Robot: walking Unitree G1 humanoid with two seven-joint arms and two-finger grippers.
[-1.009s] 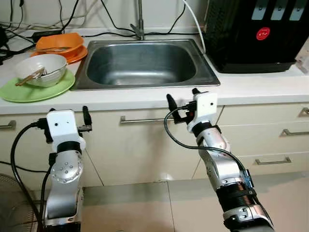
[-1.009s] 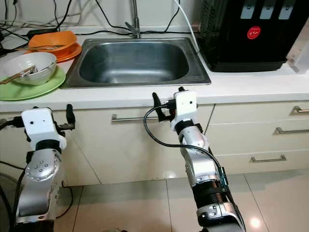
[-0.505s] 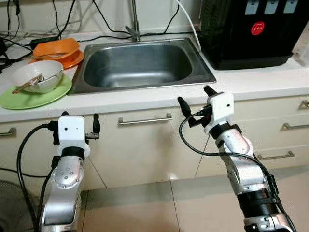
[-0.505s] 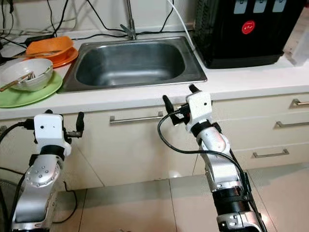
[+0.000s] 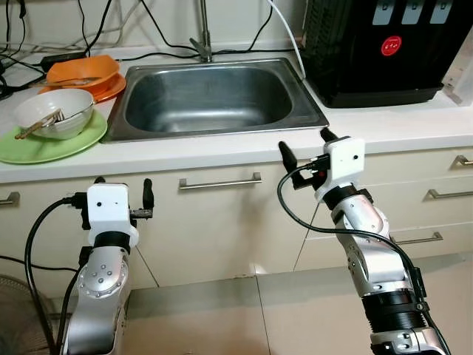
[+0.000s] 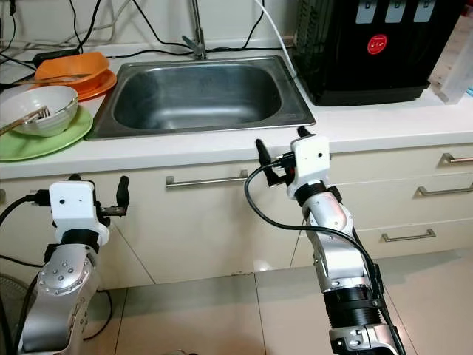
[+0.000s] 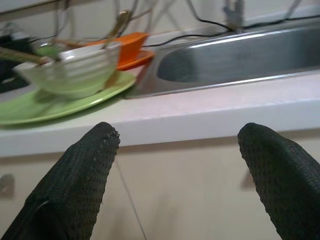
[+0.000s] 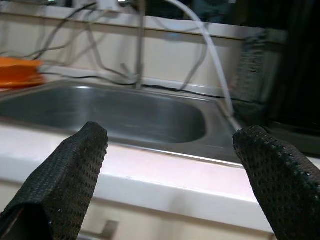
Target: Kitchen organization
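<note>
step: approach, nothing grasped yet | left end effector [image 5: 122, 194] fingers spread, empty, below desk [image 5: 222, 151] edge | right end effector [image 5: 304, 151] fingers spread, empty, at desk edge | bowl [image 5: 53, 113] on green plate [image 5: 29, 146] left of sink [image 5: 214, 96] | next: probably raise left to bowl

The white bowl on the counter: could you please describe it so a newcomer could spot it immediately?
Start at the steel sink and look to its left. On the green plate sits the white bowl, a wooden-handled fork inside; the dishes behind it are orange.
</note>
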